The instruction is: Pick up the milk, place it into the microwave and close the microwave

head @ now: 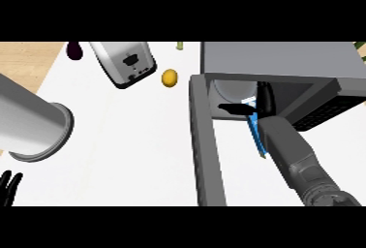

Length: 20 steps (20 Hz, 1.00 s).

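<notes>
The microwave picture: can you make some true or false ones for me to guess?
1. The microwave door is open. True.
2. The right hand is reaching into the microwave with the blue and white milk. True.
3. The toaster is inside the microwave. False: it lies on the counter, left of the microwave.
4. The left hand is holding the milk. False: it rests at the lower left edge, fingers up, holding nothing.
5. A small orange thing sits between the toaster and the microwave. True.
</notes>
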Tool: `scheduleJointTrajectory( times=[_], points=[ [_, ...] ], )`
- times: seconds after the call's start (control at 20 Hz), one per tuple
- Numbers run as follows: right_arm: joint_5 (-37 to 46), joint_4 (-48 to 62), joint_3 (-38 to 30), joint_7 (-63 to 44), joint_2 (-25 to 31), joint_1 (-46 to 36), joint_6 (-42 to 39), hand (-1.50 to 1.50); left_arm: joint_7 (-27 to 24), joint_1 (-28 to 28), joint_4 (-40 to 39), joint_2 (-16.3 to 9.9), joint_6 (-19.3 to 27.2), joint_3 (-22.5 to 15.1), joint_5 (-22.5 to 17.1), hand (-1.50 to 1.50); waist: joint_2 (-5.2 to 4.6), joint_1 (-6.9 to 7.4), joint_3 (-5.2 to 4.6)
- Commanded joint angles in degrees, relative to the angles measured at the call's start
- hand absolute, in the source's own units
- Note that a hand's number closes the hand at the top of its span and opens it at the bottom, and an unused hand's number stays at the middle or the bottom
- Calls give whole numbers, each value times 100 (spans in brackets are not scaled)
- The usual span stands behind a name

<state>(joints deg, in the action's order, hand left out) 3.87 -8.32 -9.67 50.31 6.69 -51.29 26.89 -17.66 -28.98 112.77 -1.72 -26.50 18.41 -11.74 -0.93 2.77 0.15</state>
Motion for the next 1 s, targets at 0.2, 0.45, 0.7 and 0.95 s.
scheduleJointTrajectory(
  times=[0.2, 0.45, 0.7, 0.95],
  points=[
    [-259, -334, -101, 480, -254, 683, -1308, -150, 76, -348, 246, 166, -467, -644, 29, -150, 93, -224, -10],
    [-361, -612, 161, 827, -655, 1212, -1940, -150, 195, -290, 330, 167, -581, -1025, 119, -150, 129, -287, -14],
    [-316, -1283, 321, 851, -503, 1994, -2592, -150, -411, -315, -127, 168, -656, -1475, 721, -150, 143, -354, -22],
    [-315, -2476, 613, 641, -365, 3005, -2674, -150, 222, -78, 264, 168, -532, -1751, 980, -150, 181, -508, -28]
  ],
)
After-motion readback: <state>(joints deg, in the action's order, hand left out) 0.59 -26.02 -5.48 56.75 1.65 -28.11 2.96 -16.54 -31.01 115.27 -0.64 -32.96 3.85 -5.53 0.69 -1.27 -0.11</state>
